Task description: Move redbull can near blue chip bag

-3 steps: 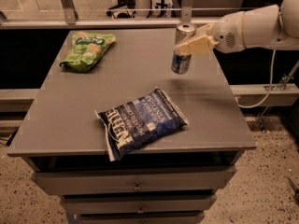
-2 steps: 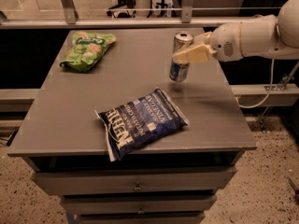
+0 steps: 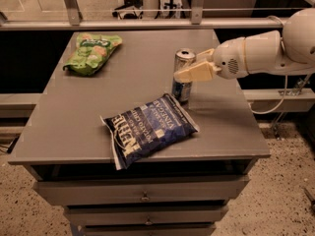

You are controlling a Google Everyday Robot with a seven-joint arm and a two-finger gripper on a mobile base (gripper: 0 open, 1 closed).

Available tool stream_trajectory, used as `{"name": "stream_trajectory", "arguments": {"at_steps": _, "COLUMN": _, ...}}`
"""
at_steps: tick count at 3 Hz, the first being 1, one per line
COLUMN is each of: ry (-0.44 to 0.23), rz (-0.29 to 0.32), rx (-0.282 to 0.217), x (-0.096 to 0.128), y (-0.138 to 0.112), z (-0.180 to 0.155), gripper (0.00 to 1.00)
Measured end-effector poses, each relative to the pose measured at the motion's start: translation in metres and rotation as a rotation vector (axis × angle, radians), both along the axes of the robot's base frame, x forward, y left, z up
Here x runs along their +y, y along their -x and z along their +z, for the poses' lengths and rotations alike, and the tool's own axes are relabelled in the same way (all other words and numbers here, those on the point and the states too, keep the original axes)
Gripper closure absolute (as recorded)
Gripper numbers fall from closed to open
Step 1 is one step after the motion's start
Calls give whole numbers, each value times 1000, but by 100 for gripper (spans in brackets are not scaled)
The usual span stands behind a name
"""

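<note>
Redbull can point(image 3: 181, 88) stands upright just behind the blue chip bag's point(image 3: 147, 132) far corner. Our gripper point(image 3: 189, 67) is opening its fingers around the can's upper half, which we judge finishes the set-down. Well beyond the bag, a green chip bag point(image 3: 91, 53) lies on the grey drawer cabinet point(image 3: 64, 132), above speckled floor.

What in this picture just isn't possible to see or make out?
- Camera view: the end effector, releasing the redbull can at the table's right side, covers the can's middle.
- Can's base: the blue chip bag's edge overlaps it, so whether they touch cannot be told.
- Robot arm: cut off by the right edge.
- Green chip bag: lettering too blurred to read.
</note>
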State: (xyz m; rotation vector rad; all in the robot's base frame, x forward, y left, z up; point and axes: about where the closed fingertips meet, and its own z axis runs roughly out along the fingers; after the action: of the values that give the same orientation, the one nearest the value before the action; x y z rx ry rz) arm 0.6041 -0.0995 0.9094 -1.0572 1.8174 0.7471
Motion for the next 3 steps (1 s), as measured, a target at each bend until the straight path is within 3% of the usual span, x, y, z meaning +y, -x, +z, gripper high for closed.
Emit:
{"name": "stream_trajectory", "arguments": {"at_steps": 2, "ry": -4, "rz": 18, "rx": 16, "x": 10, "y": 10, "z": -10, "gripper": 9}}
{"name": "stream_trajectory", "arguments": {"at_steps": 3, "ry": 2, "rz": 18, "rx": 7, "x": 8, "y": 10, "z": -9, "gripper": 0}}
